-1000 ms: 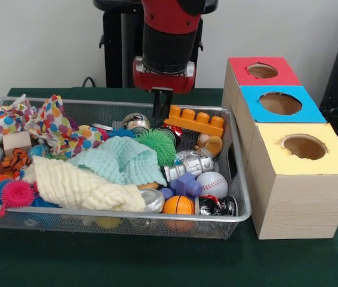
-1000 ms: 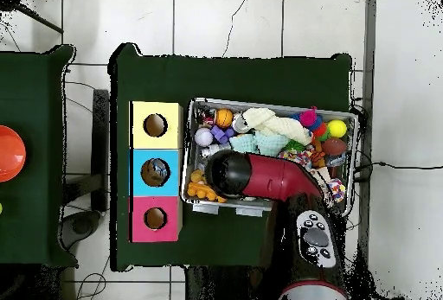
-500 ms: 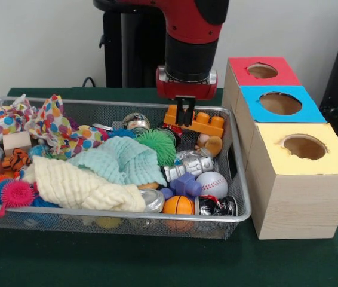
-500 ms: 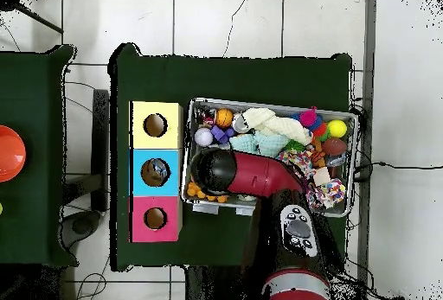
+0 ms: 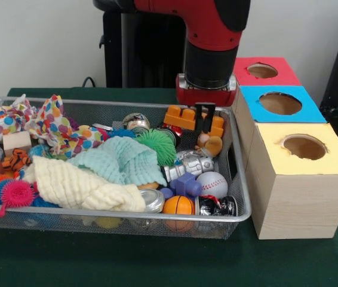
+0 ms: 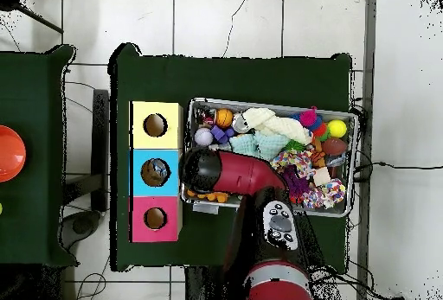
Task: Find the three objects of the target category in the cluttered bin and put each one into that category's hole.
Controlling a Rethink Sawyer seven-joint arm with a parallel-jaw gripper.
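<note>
My gripper [image 5: 205, 121] hangs low over the right back corner of the wire bin [image 5: 127, 216], just in front of an orange toy brick [image 5: 180, 116] and above a small brown plush [image 5: 210, 144]. Its fingers are slightly apart and hold nothing. In the overhead view the arm's head [image 6: 206, 169] hides the gripper, at the bin's end nearest the boxes. Three boxes stand beside the bin, each with a round hole: red [image 5: 262, 72], blue [image 5: 280, 103] and yellow [image 5: 304, 146].
The bin holds a baseball [image 5: 212, 182], a small basketball [image 5: 178, 205], a silver robot figure [image 5: 191, 163], a green spiky ball [image 5: 157, 146], teal [image 5: 118, 160] and cream [image 5: 79, 185] cloths, and a dotted fabric [image 5: 55, 125].
The arm has swung along the bin's back edge toward the boxes, from behind the green spiky ball to in front of the orange brick. Nothing in the bin has moved.
</note>
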